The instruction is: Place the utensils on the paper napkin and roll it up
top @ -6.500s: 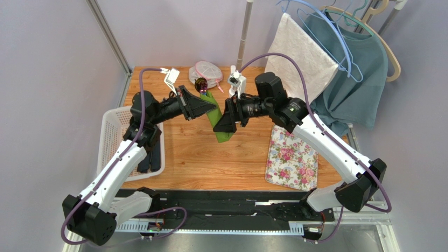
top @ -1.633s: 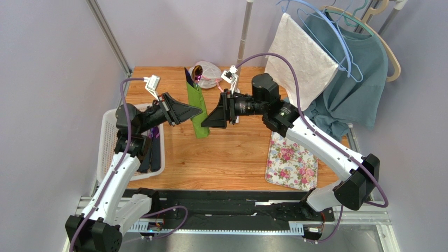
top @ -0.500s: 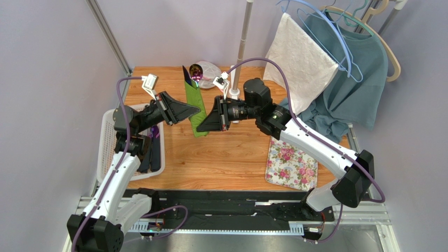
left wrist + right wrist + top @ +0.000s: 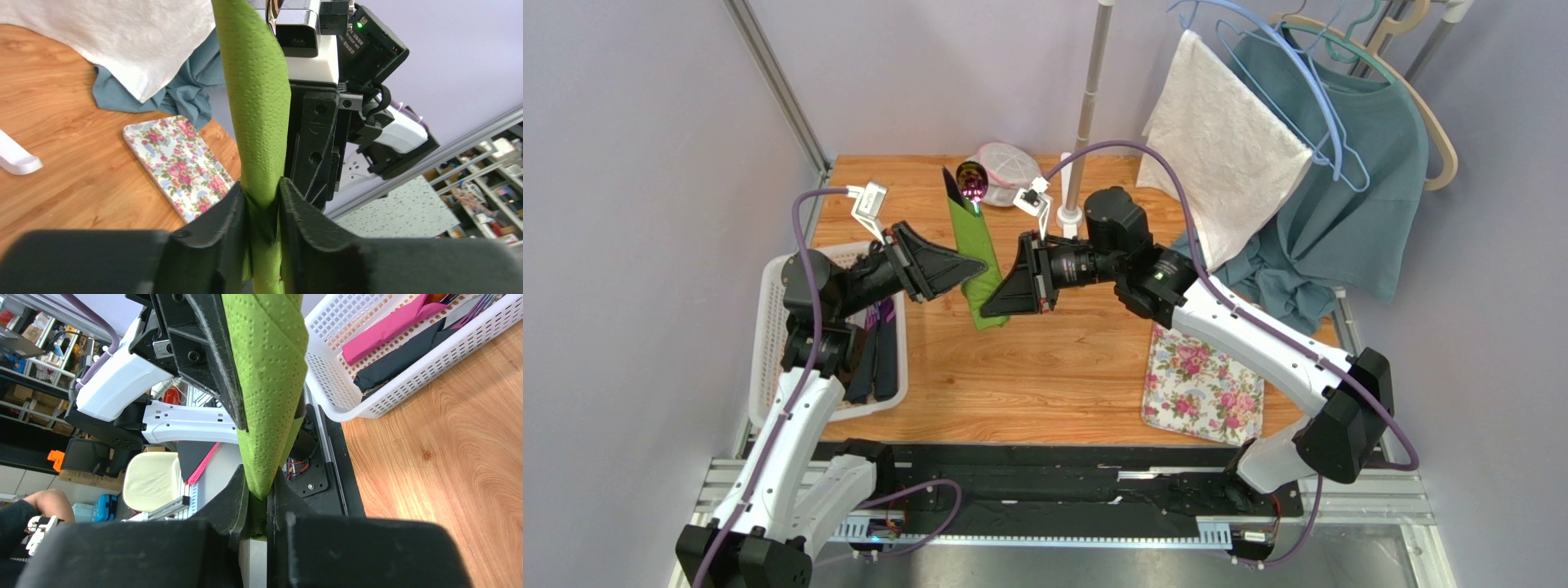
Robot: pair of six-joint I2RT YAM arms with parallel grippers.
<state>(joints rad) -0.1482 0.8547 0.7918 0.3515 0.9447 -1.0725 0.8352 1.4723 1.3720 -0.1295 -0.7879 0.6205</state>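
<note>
- a white basket (image 4: 772,321) sits at the left edge of the worktop (image 4: 1063,368), with dark and pink items inside.
- the left end effector (image 4: 264,195) grips the paper napkin (image 4: 974,239), one finger pressed to each side of the roll.
- the paper napkin, rolled into a green tube, is held above the worktop between both arms; the utensils (image 4: 972,179) poke out of its far end.
- the right end effector (image 4: 260,479) is narrow, pinching the roll's near tip.
- a floral mat (image 4: 1204,374) lies flat at the right.
</note>
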